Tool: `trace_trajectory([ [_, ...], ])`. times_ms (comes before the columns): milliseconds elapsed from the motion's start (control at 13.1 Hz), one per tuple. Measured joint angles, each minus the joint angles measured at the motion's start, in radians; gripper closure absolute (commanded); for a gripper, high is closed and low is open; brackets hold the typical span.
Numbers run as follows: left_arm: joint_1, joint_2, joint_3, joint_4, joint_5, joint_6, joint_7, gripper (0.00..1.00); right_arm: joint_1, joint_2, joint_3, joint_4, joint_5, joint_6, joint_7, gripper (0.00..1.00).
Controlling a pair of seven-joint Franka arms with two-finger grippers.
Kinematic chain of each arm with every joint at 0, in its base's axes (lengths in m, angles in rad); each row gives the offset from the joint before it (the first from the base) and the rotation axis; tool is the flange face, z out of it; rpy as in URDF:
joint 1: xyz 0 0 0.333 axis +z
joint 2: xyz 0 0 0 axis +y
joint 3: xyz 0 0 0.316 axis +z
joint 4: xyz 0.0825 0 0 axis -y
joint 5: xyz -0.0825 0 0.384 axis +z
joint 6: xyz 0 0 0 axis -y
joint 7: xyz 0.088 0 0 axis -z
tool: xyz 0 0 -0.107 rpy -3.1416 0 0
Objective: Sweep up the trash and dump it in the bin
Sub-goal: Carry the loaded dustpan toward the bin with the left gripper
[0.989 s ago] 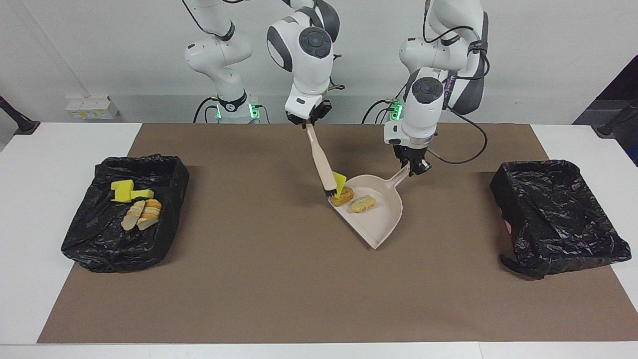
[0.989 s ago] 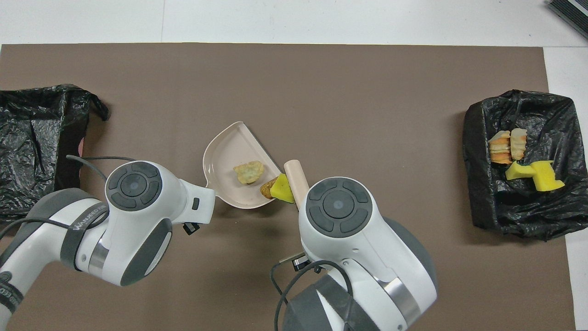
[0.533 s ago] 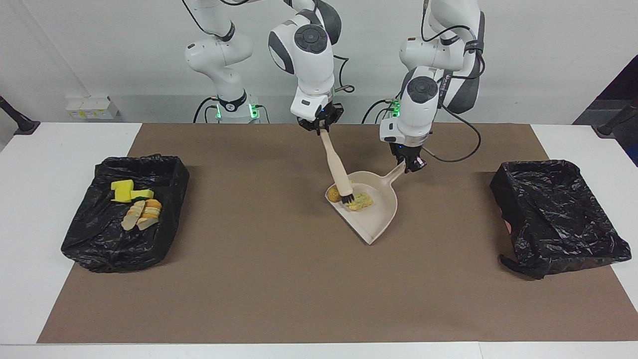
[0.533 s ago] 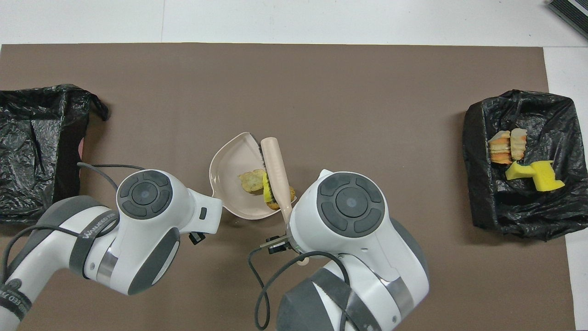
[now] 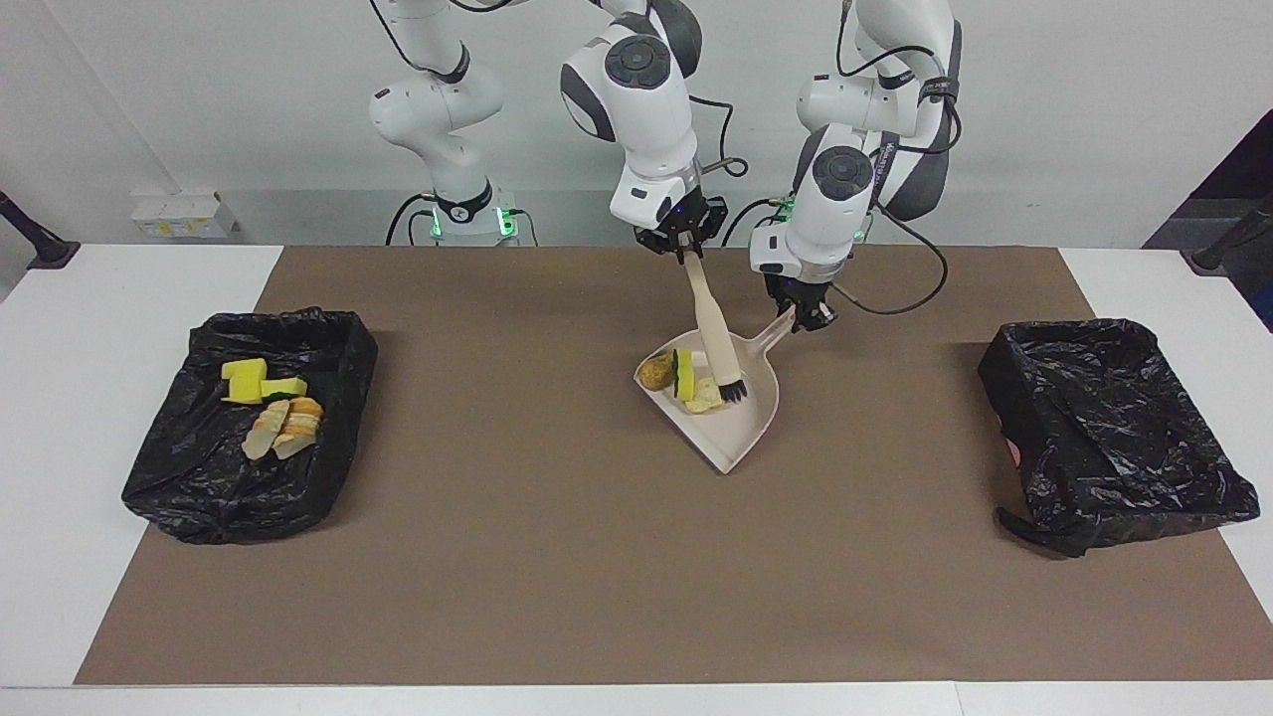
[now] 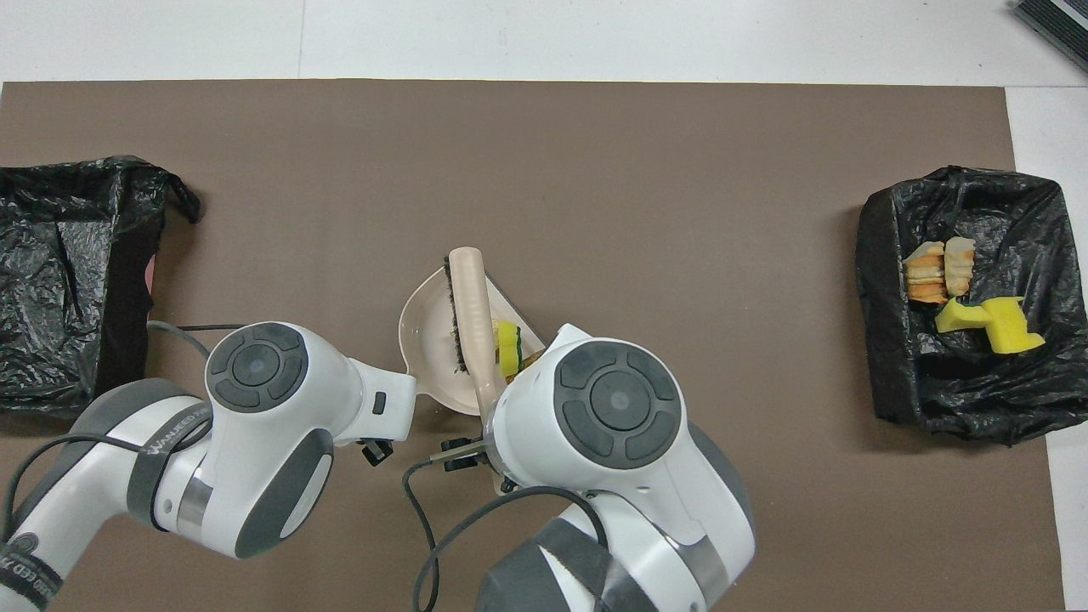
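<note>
Four scraps, yellow sponge pieces [image 5: 256,381] and bread-like chunks [image 5: 283,428], lie in the black-lined bin [image 5: 249,497] at the right arm's end. Mid-table, the right gripper [image 5: 682,247] is clamped on the brush [image 5: 714,338], bristles in the beige dustpan [image 5: 731,438] beside a brown lump [image 5: 654,371], green-backed sponge [image 5: 682,370] and cream chunk [image 5: 704,398]. The left gripper [image 5: 808,316] pinches the dustpan's handle; a second bin [image 5: 1114,428] sits at the left arm's end.

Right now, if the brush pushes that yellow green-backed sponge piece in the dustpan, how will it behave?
The yellow green-backed sponge piece stands on edge in the beige plastic dustpan, so it will probably topple. It looks light and soft, likely sliding easily. Wedged between the brown lump and the cream chunk, it may nudge them.
</note>
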Motion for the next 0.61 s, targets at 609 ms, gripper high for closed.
trace_trajectory([
  [609,0.150,-0.042,0.015,0.021,-0.057,0.004,-0.092,1.00,-0.100,-0.120,-0.007,-0.081,-0.062,-0.174,0.000,1.00],
])
